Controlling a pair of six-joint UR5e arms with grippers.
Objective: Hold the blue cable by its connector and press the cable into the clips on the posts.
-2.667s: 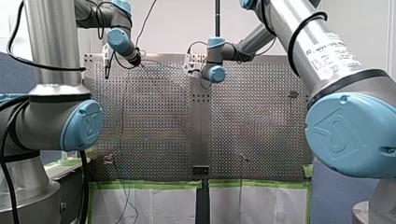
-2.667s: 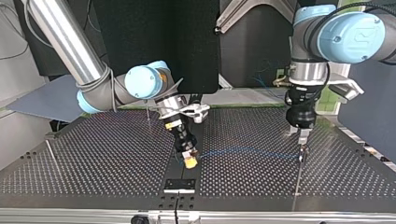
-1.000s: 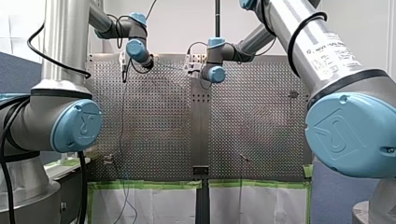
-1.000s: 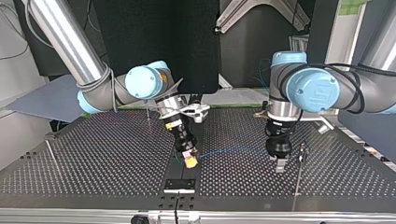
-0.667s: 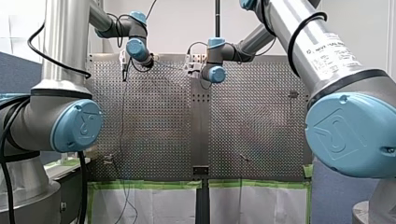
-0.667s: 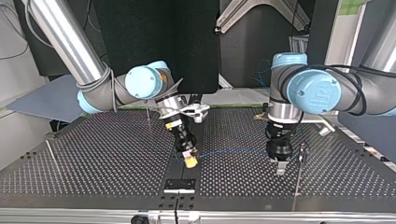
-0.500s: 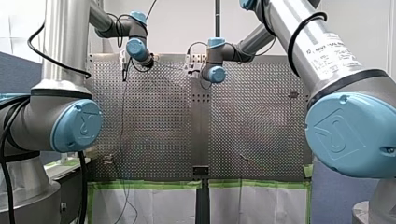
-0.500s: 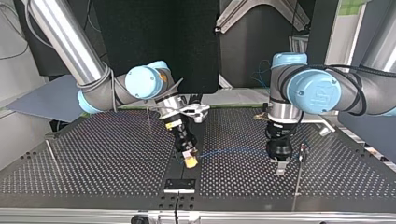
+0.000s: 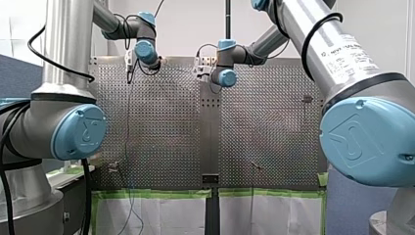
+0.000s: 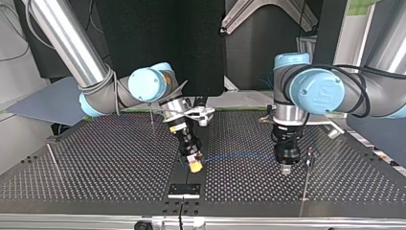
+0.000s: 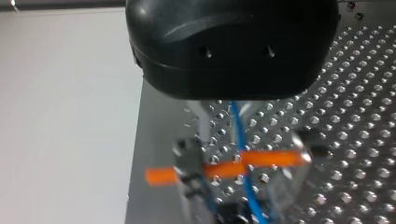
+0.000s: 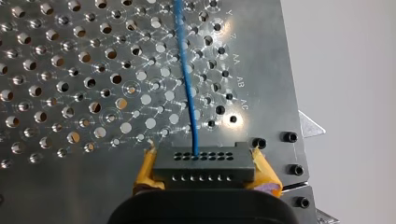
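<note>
In the right wrist view my right gripper (image 12: 204, 175) is shut on the black connector (image 12: 204, 163), its yellow pads (image 12: 145, 170) on both sides. The blue cable (image 12: 187, 70) runs out of the connector over the perforated plate. In the top view my right gripper (image 10: 194, 165) is low near the table's middle, and the cable (image 10: 239, 155) stretches to my left gripper (image 10: 286, 168). In the left wrist view the cable (image 11: 239, 135) passes between my left gripper's (image 11: 238, 172) blurred fingers (image 11: 189, 175), which stand apart. An orange strip (image 11: 224, 168) crosses it there.
A thin post with a clip (image 10: 310, 153) stands just beside my left gripper. Another post (image 10: 151, 115) rises behind my right arm, and a third (image 10: 52, 158) stands at the top view's left. A black plate (image 10: 184, 189) sits near the table's near edge.
My left arm left the post with the clip and came down over the cable, then shifted slightly toward the top view's left. My right arm and the connector stayed still.
</note>
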